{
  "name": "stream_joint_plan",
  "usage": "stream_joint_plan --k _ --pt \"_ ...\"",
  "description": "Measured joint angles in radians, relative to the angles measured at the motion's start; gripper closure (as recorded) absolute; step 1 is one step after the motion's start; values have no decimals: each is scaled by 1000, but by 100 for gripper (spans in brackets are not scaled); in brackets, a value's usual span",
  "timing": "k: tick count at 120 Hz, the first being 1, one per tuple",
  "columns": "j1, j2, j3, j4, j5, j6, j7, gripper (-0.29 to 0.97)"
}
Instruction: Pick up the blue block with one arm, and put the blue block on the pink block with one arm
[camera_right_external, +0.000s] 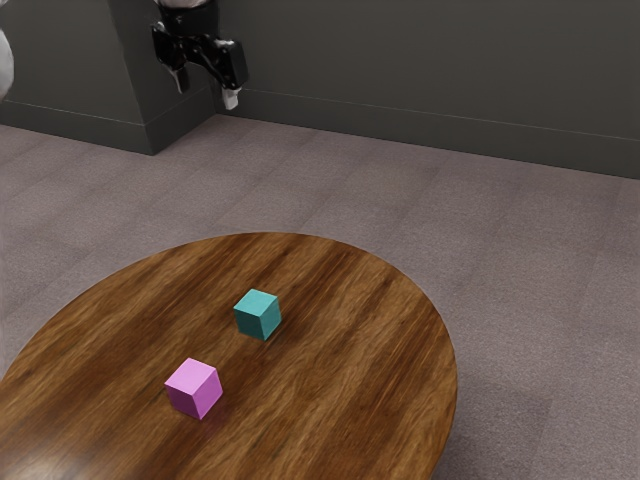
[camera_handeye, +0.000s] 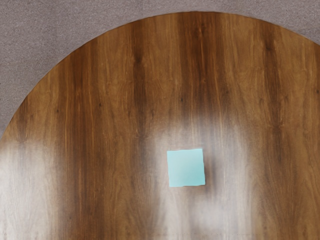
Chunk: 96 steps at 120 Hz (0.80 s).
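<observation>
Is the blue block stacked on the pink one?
No, the blue block sits on the table, apart from the pink block.

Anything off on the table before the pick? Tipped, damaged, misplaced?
Nothing stands out. The small teal-blue cube and the pink cube both sit flat on the round wooden table, apart from each other and away from the edge. The black gripper hangs high above, open and empty.

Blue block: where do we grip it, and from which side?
Best bet: come straight down from above and close on two opposite side faces of the blue block. It sits flat on the table, top face level, all sides free, with the pink block standing apart.
</observation>
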Motion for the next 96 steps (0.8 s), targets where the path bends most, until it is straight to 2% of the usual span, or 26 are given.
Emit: stream_joint_plan --k 10,17,57,82,96 --pt "5 135 -1 0 26 39 -11 0" --pt "15 209 30 -42 -18 88 -11 0" --pt "44 408 75 -115 -154 278 -14 0" --pt "50 424 76 -225 -200 404 -4 0" --pt "51 284 72 -473 -202 513 13 0"
